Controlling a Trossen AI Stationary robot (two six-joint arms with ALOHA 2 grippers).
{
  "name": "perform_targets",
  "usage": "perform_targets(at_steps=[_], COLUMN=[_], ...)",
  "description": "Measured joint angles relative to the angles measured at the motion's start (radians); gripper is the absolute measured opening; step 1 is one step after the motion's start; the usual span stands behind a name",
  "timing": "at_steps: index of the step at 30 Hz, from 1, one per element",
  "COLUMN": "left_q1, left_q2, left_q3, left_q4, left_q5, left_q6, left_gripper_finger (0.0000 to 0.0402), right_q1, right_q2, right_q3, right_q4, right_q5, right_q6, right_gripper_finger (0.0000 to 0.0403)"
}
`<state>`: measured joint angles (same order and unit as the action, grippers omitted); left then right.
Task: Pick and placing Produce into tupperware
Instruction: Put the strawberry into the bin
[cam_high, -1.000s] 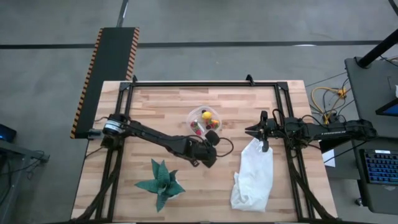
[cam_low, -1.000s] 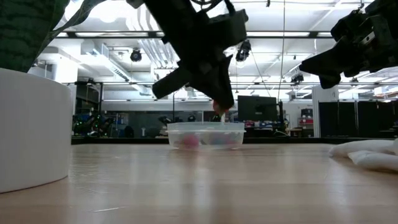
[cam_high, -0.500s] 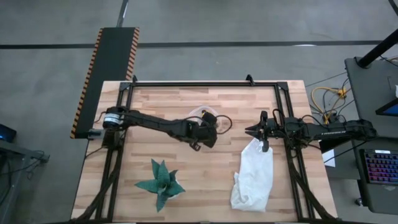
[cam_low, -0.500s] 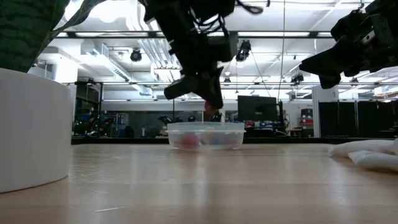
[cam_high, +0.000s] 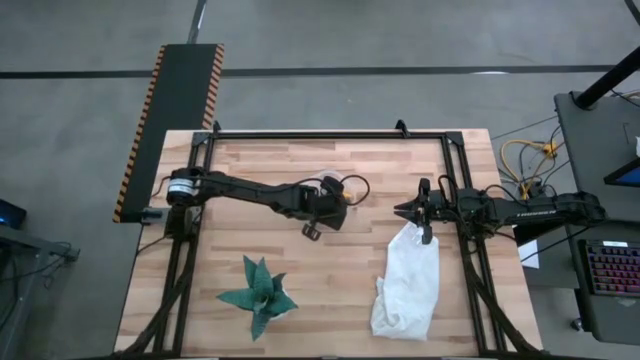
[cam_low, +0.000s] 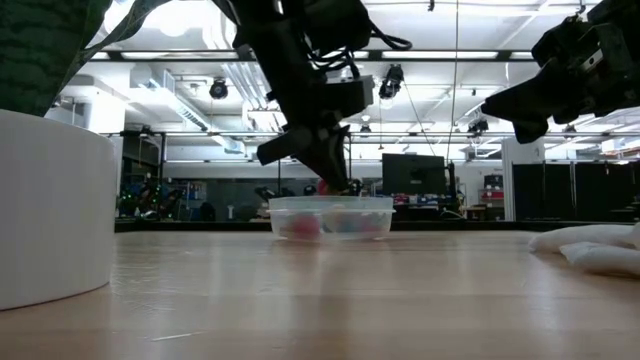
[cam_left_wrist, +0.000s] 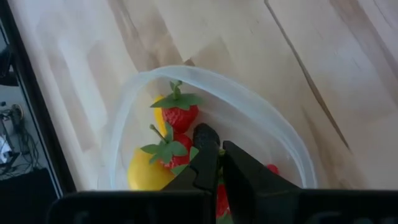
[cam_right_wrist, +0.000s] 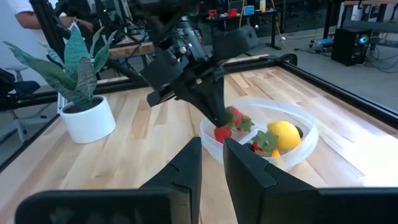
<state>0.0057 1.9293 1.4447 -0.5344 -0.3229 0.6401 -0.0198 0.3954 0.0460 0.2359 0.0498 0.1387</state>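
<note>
The clear tupperware (cam_right_wrist: 298, 146) stands on the table's far middle, mostly hidden under my left arm in the high view (cam_high: 318, 180). In it lie strawberries (cam_left_wrist: 179, 115), a yellow lemon (cam_right_wrist: 283, 134), a small orange piece (cam_right_wrist: 273, 152) and a dark ball (cam_right_wrist: 300, 132). My left gripper (cam_right_wrist: 219, 121) hangs over the tub's near-left rim, shut on a small red strawberry (cam_right_wrist: 222, 132). My right gripper (cam_high: 413, 210) waits at the right, above the white bag's top; its fingers (cam_right_wrist: 186, 162) stand a narrow gap apart with nothing between them. My left gripper pinches the strawberry (cam_low: 322, 187) between its two fingers (cam_right_wrist: 211, 109), only at their free ends. The fingers slant down from the table's left. The strawberry hangs just below the fingertips, lifted clear, level with the tub's rim (cam_right_wrist: 208, 140). Which part of it they have is hidden by the fingers.
A green spiky plant (cam_high: 258, 292) in a white pot (cam_right_wrist: 87, 118) stands near the front left. A white cloth bag (cam_high: 408, 280) lies along the right side. Bare wood lies between the tub and the plant.
My left gripper has swung toward the table's far edge, from the bare wood in front of the tub to above the tub, rolling a little at the wrist. It has stayed shut, and the strawberry has travelled with it, clear of the table.
</note>
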Motion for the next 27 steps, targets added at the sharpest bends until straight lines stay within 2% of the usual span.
perform_targets(at_steps=[11,27], left_q1=[0.003,0.003], left_q2=[0.0,0.0], left_q3=[-0.047,-0.048], left_q4=[0.003,0.048], left_q5=[0.002,0.014], left_q6=[-0.007,-0.007], left_gripper_finger=[0.0,0.0], right_q1=[0.0,0.0], right_q2=[0.0,0.0], right_q3=[0.0,-0.001], right_q4=[0.0,0.0], right_q5=[0.0,0.001], right_q6=[0.003,0.003], right_gripper_finger=[0.0059,0.0059])
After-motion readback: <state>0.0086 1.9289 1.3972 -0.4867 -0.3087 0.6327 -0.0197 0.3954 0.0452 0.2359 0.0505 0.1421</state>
